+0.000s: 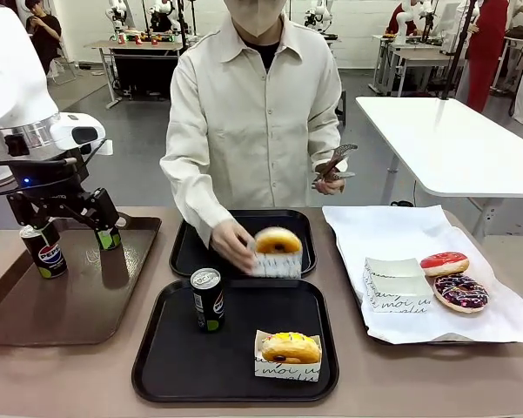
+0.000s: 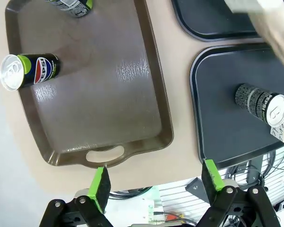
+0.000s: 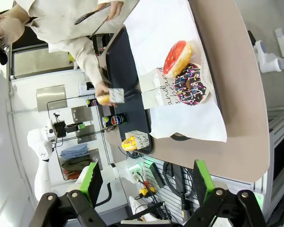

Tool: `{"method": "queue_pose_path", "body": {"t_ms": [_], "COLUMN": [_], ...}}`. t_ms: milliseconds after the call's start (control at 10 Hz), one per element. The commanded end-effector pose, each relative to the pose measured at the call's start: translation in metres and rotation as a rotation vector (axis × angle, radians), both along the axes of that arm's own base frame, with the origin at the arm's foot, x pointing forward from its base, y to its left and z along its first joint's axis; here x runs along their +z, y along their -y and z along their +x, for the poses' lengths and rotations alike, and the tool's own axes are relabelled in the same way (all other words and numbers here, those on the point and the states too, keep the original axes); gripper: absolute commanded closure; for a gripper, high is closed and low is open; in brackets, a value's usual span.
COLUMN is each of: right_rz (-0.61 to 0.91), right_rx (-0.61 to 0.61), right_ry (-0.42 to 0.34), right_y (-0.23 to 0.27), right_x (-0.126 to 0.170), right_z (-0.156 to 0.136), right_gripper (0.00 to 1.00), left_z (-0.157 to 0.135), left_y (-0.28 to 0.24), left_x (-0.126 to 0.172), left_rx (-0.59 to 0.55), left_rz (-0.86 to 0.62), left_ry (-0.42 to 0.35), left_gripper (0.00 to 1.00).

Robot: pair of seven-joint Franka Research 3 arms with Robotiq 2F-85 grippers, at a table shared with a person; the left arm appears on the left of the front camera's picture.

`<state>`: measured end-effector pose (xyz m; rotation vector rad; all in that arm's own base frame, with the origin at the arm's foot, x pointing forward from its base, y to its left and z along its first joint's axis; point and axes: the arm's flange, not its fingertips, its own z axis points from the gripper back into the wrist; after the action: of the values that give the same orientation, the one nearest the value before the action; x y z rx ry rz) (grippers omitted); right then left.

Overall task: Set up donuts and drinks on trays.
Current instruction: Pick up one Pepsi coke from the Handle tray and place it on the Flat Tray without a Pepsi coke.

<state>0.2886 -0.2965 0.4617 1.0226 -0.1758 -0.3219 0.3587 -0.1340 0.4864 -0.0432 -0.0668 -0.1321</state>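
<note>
Drink step. Left gripper [image 1: 70,228] hung over brown tray [image 1: 78,305], jaws wide, empty (right gripper [image 3: 146,177] too). Next likely needed: descend on can [image 1: 43,248] at brown tray's corner, close.

Black trays [image 1: 183,357], brown tray [image 1: 78,305], yellow donut [image 1: 290,347], red donut [image 1: 444,262], purple-sprinkled donut [image 1: 460,292], black-green cans [image 1: 208,299]

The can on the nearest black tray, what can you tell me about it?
The soda can is slim and black, metal by its look, with a silver top and pull tab, a Pepsi logo on its side and green near its base. It stands upright in the left rear part of the near black tray, touching only the tray floor. A boxed yellow donut sits apart from it toward the tray's front right.
</note>
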Motion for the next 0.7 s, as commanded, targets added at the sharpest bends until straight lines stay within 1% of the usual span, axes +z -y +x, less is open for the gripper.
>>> {"method": "queue_pose_path", "body": {"t_ms": [0, 500, 600], "right_rz": [0.020, 0.020, 0.020], "right_rx": [-0.001, -0.001, -0.001], "right_ry": [0.018, 0.018, 0.018], "right_y": [0.001, 0.001, 0.001], "right_x": [0.001, 0.001, 0.001], "right_z": [0.001, 0.001, 0.001], "right_gripper": [0.00, 0.00, 0.00], "left_z": [-0.004, -0.002, 0.018], "left_y": [0.003, 0.003, -0.014], "left_x": [0.003, 0.001, 0.002], "left_rx": [-0.005, -0.008, -0.032], "left_rz": [-0.003, 0.004, 0.006], "left_ry": [0.007, 0.005, -0.041], "left_gripper": [0.00, 0.00, 0.00]}}
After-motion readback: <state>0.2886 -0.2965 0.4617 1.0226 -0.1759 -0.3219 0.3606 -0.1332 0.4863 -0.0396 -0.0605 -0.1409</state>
